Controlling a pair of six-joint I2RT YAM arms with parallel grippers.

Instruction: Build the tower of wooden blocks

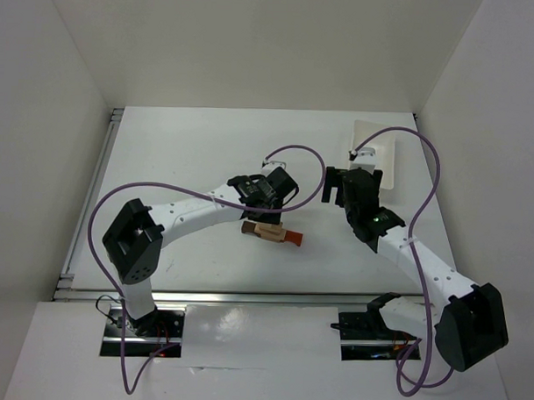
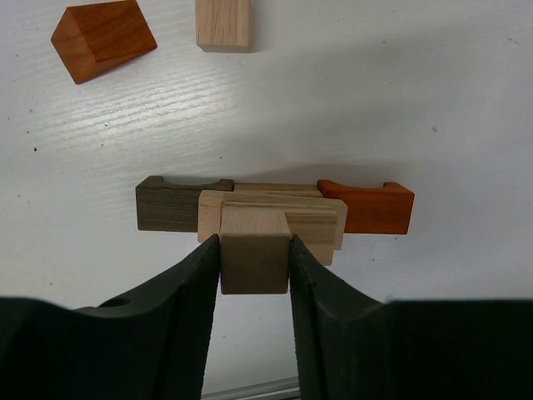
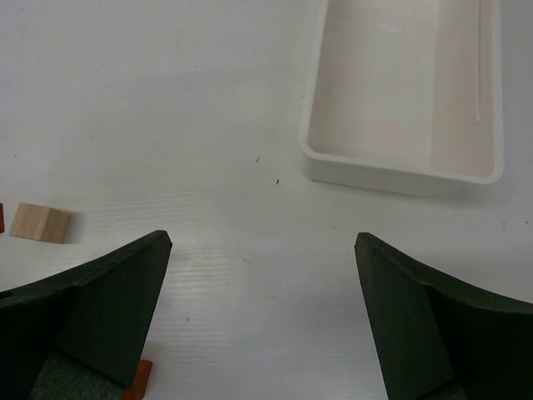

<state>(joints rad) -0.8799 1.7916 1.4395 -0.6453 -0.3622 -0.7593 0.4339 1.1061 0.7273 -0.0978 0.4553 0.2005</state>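
The wood block tower (image 1: 270,233) is a low stack at the table's middle. In the left wrist view a dark brown bar (image 2: 173,205) and a reddish-orange bar (image 2: 371,208) lie end to end, with a light tan piece (image 2: 315,218) across them. My left gripper (image 2: 254,243) is opening around a short tan block (image 2: 254,262) just over that tan piece; I cannot tell if they touch. My right gripper (image 3: 262,242) hangs open over bare table, holding nothing.
A reddish-orange wedge (image 2: 102,37) and a loose tan block (image 2: 223,23) lie beyond the stack. That tan block (image 3: 37,222) also shows left of my right gripper. The white plastic tray (image 3: 375,171) stands at the back right (image 1: 384,169).
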